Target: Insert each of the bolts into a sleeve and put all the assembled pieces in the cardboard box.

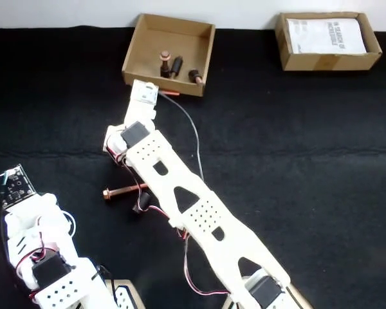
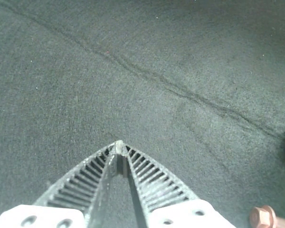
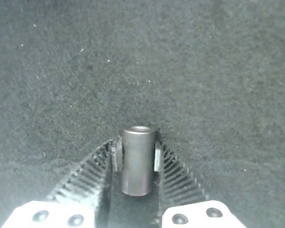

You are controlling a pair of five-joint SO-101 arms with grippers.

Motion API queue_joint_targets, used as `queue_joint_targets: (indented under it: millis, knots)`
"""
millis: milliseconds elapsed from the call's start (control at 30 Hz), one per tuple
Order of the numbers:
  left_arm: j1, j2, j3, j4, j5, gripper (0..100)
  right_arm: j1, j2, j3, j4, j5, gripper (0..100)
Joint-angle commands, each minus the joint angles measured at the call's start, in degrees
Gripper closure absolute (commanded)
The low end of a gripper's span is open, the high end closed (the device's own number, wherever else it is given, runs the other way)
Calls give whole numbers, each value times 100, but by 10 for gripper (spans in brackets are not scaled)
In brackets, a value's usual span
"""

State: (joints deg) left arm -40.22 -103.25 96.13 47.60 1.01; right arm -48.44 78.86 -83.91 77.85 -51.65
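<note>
The cardboard box [image 1: 134, 50] stands at the table's far edge with three bolt-and-sleeve pieces [image 1: 175, 65] inside. A loose copper bolt [image 1: 123, 191] lies on the black cloth, its shaft running under the right arm [image 1: 180, 187]; its head [image 2: 262, 217] shows in the left wrist view. My right gripper [image 3: 137, 143] is shut on a dark sleeve [image 3: 136, 161], held just above bare cloth with its open end pointing toward the camera. My left gripper [image 2: 118, 146] is shut with nothing in it, over cloth to the left of the bolt.
A second cardboard box [image 1: 325, 61] with a printed sheet in it sits at the far right. A small dark object [image 1: 140, 205] lies partly under the right arm by the bolt. A crease [image 2: 180, 90] crosses the cloth.
</note>
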Motion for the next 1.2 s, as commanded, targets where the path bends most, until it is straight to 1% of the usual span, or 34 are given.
queue_joint_targets:
  millis: [0, 67, 233, 333, 467, 600, 700, 800, 933, 1067, 1167]
  knots:
    - [-22, -75, 101, 18, -18, 990, 180, -48, -303, 189, -18, 991]
    - [4, -66, 101, 18, -18, 990, 330, -171, -716, 400, 88, 991]
    - [40, -31, 101, 0, -18, 990, 760, -585, -1824, 497, 958, 991]
    - [40, -22, 101, 0, -18, 990, 1007, -1235, -1763, 734, 1371, 991]
    - [40, -22, 101, 9, -18, 990, 1156, -2141, -1745, 945, 1969, 991]
    - [75, -22, 101, 18, -18, 990, 1147, -3011, -1745, 1138, 2646, 991]
    - [312, -22, 101, 167, -18, 990, 1147, -3591, -1736, 1218, 3130, 991]
    - [576, -22, 101, 229, -18, 990, 1147, -4171, -1745, 1446, 3332, 991]
    - [892, -22, 101, 484, -9, 990, 1033, -5007, -1736, 2316, 3763, 991]
    - [1147, -22, 101, 765, -9, 990, 1095, -5815, -1692, 2325, 3912, 991]
    - [1332, -22, 101, 1081, 9, 991, 1358, -6273, -1587, 2325, 3912, 991]
